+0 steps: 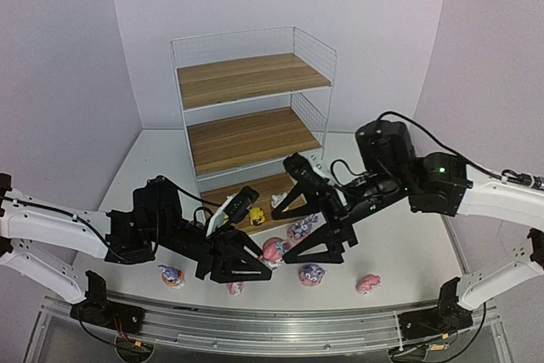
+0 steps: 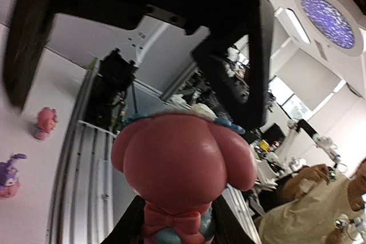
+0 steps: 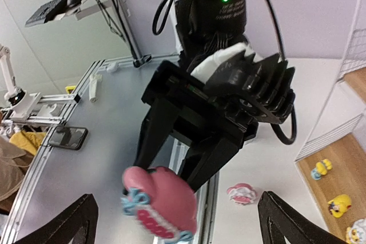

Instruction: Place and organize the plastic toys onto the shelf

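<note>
Within the left hand (image 3: 166,182), wrist views reveal a clamped pink figure (image 3: 162,203).

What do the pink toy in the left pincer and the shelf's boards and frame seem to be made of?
Pink toy: likely hard plastic, smooth with a soft sheen; moulded rounded shapes.
Shelf boards: wood or wood-look laminate, matte; brown grain stripes.
Frame: probably white-coated metal wire; thin grid.
</note>
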`<act>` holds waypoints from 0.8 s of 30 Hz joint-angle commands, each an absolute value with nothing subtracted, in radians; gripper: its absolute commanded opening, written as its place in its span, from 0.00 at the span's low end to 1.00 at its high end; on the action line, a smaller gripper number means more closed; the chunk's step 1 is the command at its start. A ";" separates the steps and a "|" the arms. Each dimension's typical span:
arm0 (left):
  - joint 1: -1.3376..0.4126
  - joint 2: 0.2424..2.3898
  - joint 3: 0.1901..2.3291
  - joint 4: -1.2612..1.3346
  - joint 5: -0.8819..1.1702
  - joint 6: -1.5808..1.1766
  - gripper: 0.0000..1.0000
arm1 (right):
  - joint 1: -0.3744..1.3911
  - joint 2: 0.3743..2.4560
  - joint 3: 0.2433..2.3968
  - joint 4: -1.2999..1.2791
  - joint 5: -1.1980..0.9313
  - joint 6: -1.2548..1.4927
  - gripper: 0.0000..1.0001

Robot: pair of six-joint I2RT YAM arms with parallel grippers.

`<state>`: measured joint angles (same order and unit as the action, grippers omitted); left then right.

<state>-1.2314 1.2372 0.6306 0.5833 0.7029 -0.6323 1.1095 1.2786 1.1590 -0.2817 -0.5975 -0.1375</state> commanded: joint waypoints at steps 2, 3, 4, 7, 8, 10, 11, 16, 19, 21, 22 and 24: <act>-1.234 1.167 0.702 0.404 0.314 -0.464 0.00 | 1.110 1.100 0.996 0.017 -0.421 0.176 0.96; -1.233 1.169 0.705 0.401 0.280 -0.458 0.00 | 1.110 1.087 0.949 0.108 -0.382 0.269 0.96; -1.233 1.172 0.711 0.401 0.251 -0.453 0.00 | 1.109 1.082 0.915 0.172 -0.359 0.336 0.96; -1.234 1.187 0.722 0.421 0.212 -0.439 0.00 | 1.109 1.107 0.881 0.246 -0.309 0.454 0.96; -1.234 1.193 0.728 0.427 0.207 -0.433 0.00 | 1.109 1.125 0.887 0.247 -0.289 0.477 0.96; -1.234 1.203 0.742 0.424 0.199 -0.421 0.00 | 1.109 1.154 0.896 0.250 -0.261 0.491 0.96; -1.234 1.207 0.747 0.423 0.198 -0.417 0.00 | 1.109 1.167 0.900 0.250 -0.256 0.493 0.95; -1.234 1.209 0.758 0.417 0.191 -0.405 0.00 | 1.109 1.208 0.903 0.263 -0.249 0.494 0.89; -1.234 1.207 0.756 0.411 0.184 -0.404 0.00 | 1.109 1.234 0.903 0.304 -0.271 0.505 0.82; -1.234 1.207 0.755 0.408 0.179 -0.404 0.00 | 1.109 1.246 0.903 0.323 -0.274 0.508 0.77; -1.234 1.207 0.753 0.408 0.179 -0.404 0.00 | 1.109 1.252 0.905 0.326 -0.270 0.509 0.75; -1.233 1.210 0.753 0.407 0.179 -0.405 0.00 | 1.109 1.259 0.910 0.326 -0.260 0.508 0.69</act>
